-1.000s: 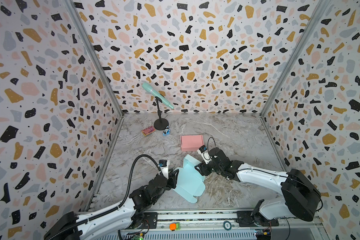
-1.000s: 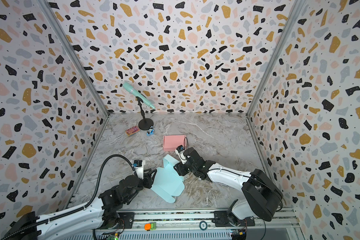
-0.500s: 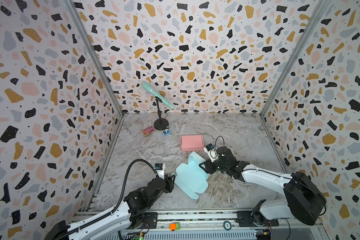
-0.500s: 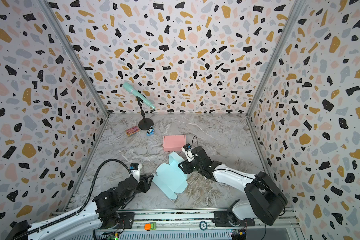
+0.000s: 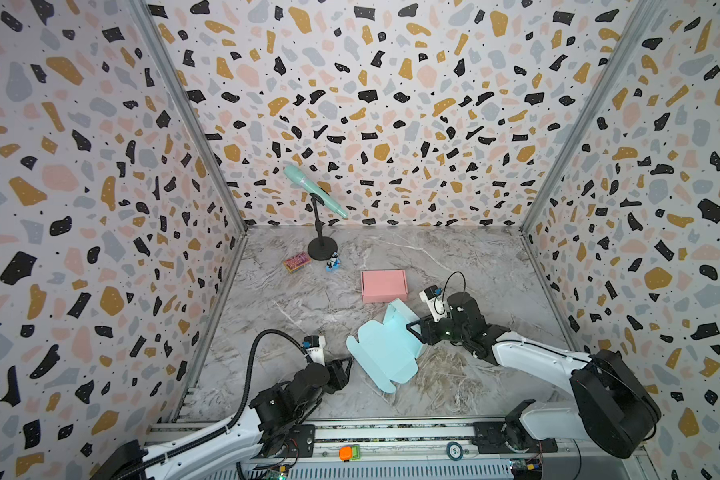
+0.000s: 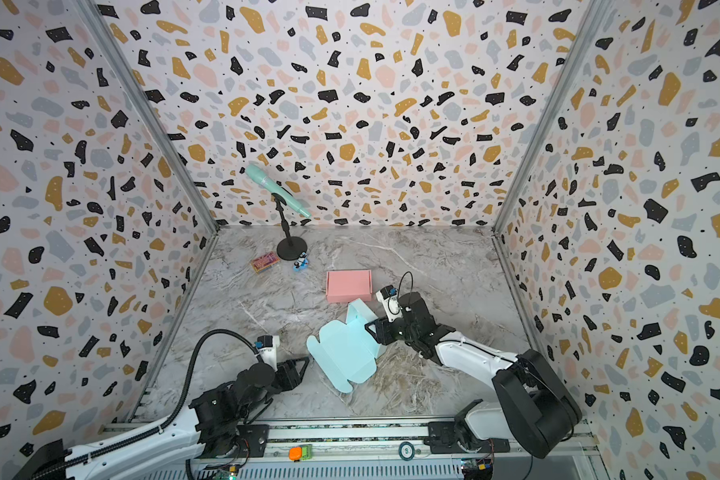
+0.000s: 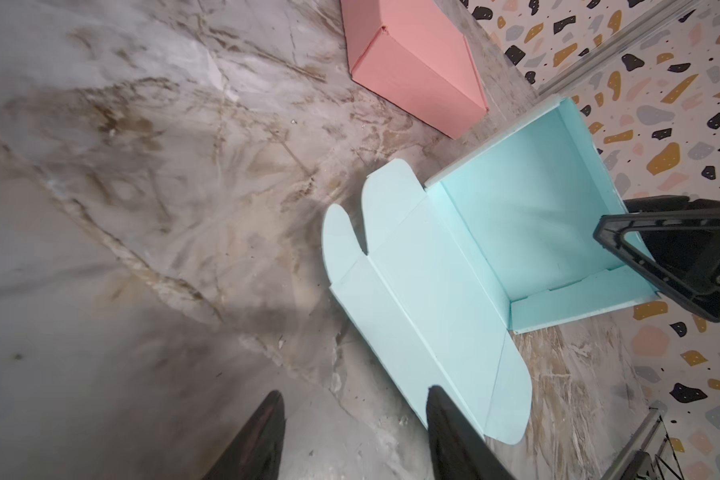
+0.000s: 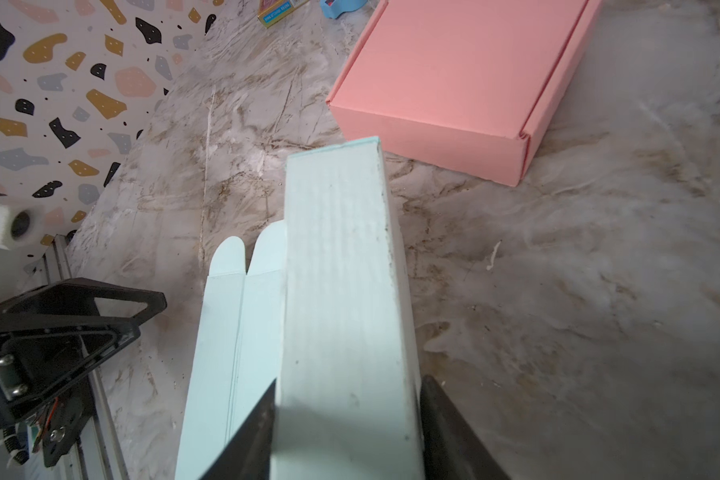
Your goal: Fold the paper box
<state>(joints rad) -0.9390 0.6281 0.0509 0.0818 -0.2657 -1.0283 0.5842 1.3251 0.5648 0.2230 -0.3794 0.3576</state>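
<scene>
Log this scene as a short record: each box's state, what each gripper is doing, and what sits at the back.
blue box: half folded; tray end tipped up, lid flap flat on the table
pink box: closed, behind the blue box, apart from it
left gripper: open, empty, at the lid flap's edge
right gripper: fingers clamp the tray's raised side
back: mic on a stand, card pack, toy

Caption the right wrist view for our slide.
Right gripper straddles a raised wall of the blue box; pink box lies closed beyond.
</scene>
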